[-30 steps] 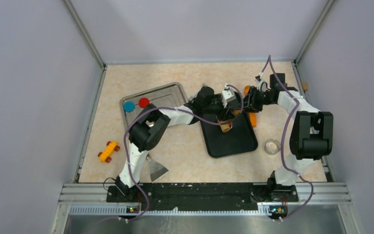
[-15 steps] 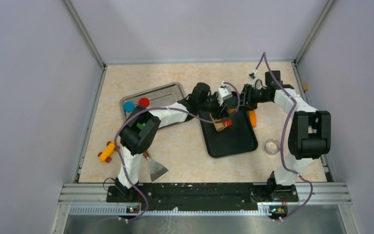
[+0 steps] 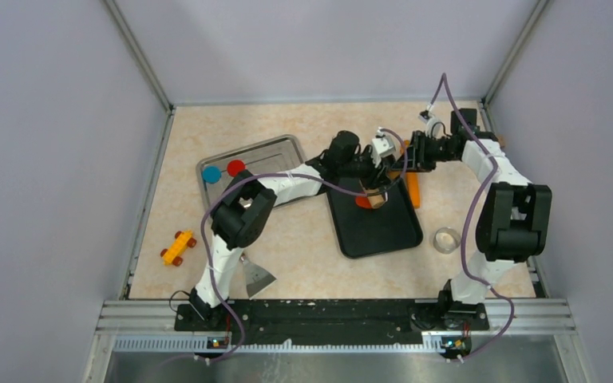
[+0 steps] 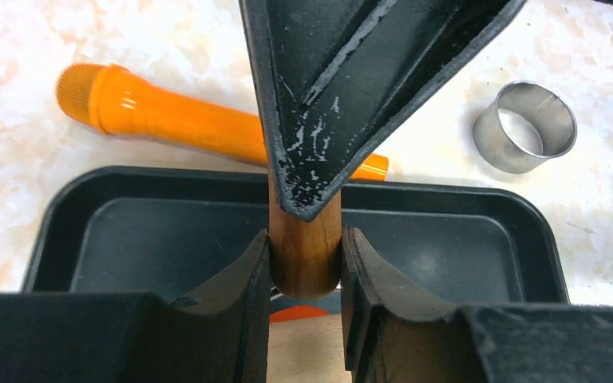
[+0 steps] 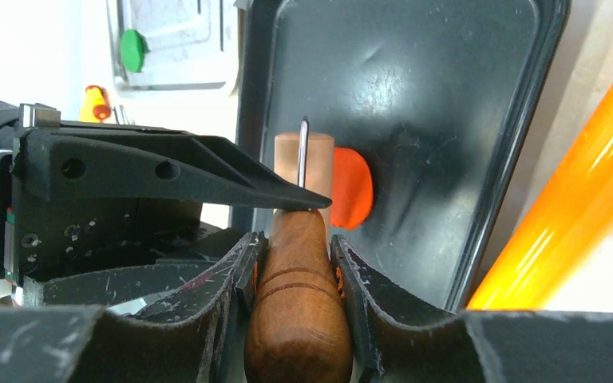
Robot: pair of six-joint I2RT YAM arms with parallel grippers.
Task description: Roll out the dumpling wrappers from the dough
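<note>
Top external view: the dough (image 3: 361,203) sits in the far half of the black tray (image 3: 383,235), a small orange-red piece poking out sideways from under the barrel of a wooden rolling pin (image 3: 377,197). Both arms reach in over the tray's far edge and meet right above it.

Wrist views sort out the grips. The left gripper (image 4: 305,263) is pinching the pin's darker handle between its fingers, and the right gripper (image 5: 295,255) is clamped on the same handle, a bit further back from the barrel. So it's two grippers bunched on one end of the pin, close enough that each one's finger crosses the other's camera.

The bit that matters, I reckon: the pin's long axis runs steeply down from the grippers towards the tray floor, and the dough lies below them at the barrel end, beside it or half under it. That means the pin has to be laid flat before it can roll. The left gripper is the one nearer the dough.

The dough looks flattish already, but I can't judge how thin. Three finished dumpling wrappers (image 3: 235,167), one red, one blue and one green, lie in the steel tray (image 3: 275,152) left of the black tray. The ring cutter (image 3: 447,239) sits on the surface off its right side.
</note>
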